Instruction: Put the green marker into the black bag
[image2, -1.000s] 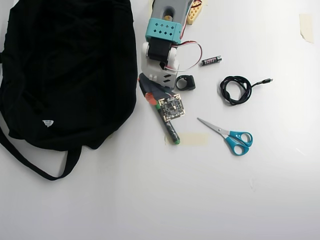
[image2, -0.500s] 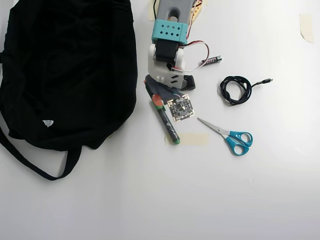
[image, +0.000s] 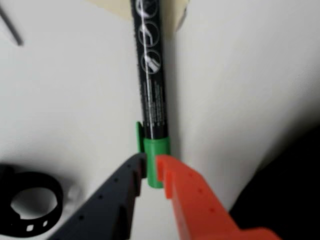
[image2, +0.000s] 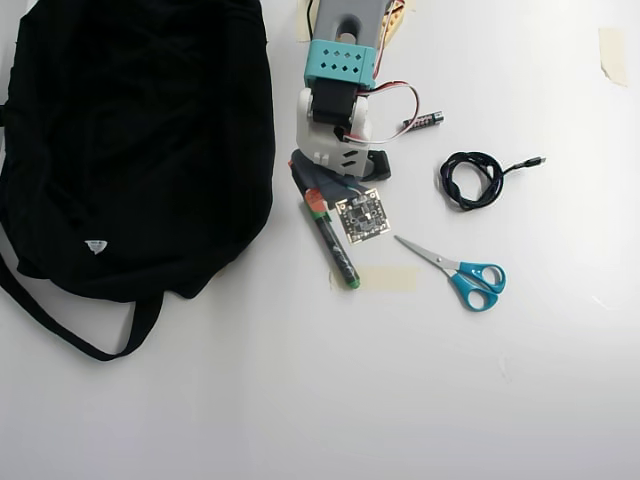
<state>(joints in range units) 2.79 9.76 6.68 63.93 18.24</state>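
Note:
The green marker lies on the white table just right of the black bag, its dark barrel running down to a strip of tape. In the wrist view the marker stretches away from the camera, and its green cap sits between the dark grey finger and the orange finger. My gripper is shut on that cap, low at the table surface. From above, the gripper is at the marker's upper end, close to the bag's right edge. The bag's dark edge fills the lower right of the wrist view.
Blue-handled scissors lie right of the marker, with a coiled black cable and a small battery further up. A black ring rests left of the fingers. Tape lies under the marker's tip.
A second ago the wrist was further left, with its camera board over the marker; it has since shifted right, uncovering the barrel. Nothing has moved in the last half second.

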